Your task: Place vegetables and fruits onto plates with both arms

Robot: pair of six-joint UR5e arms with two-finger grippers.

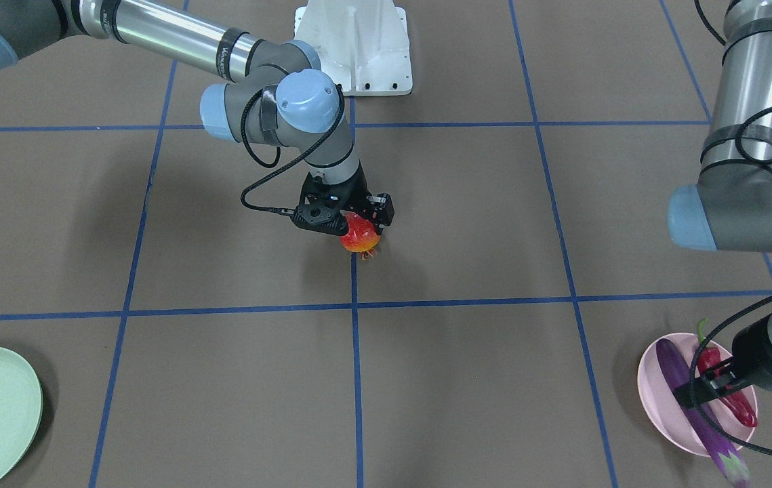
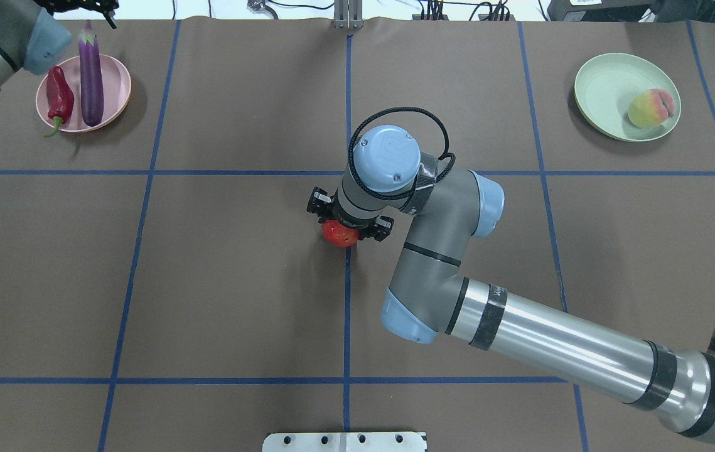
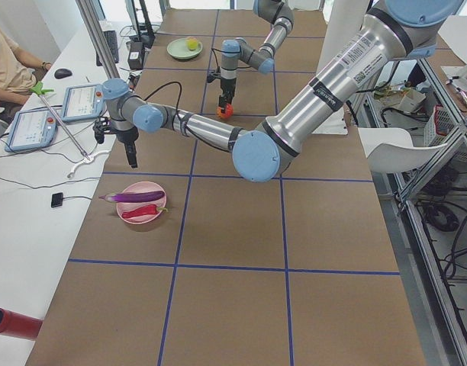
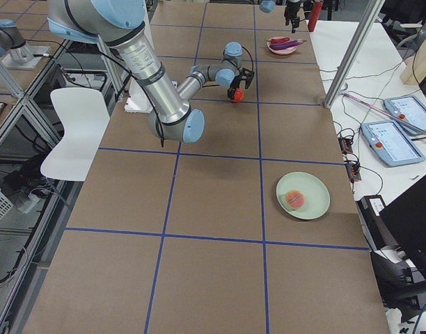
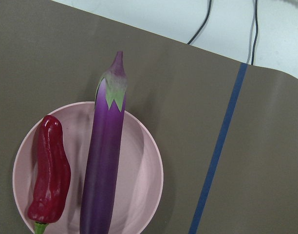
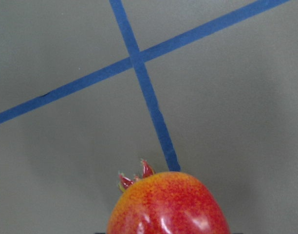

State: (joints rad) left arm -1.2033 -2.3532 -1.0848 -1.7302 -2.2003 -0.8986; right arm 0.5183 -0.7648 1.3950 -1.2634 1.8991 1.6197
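My right gripper (image 2: pixel 349 223) is closing on the red-orange pomegranate (image 2: pixel 339 233) at the table's middle, low over a blue tape crossing; the crown shows in the right wrist view (image 6: pixel 168 204). I cannot tell whether it touches the table. The purple eggplant (image 2: pixel 90 75) and red chili (image 2: pixel 59 94) lie side by side on the pink plate (image 2: pixel 115 88). My left gripper (image 1: pixel 705 383) hangs above them, fingers apart and empty. The peach (image 2: pixel 649 108) lies on the mint green plate (image 2: pixel 602 85) at the far right.
The white base block (image 1: pixel 353 44) stands at the robot's edge of the table. Blue tape lines (image 2: pixel 347 314) mark a grid on the brown table. Tablets and an operator (image 3: pixel 8 65) are beyond the far side. A white chair (image 4: pixel 74 132) stands beside the table.
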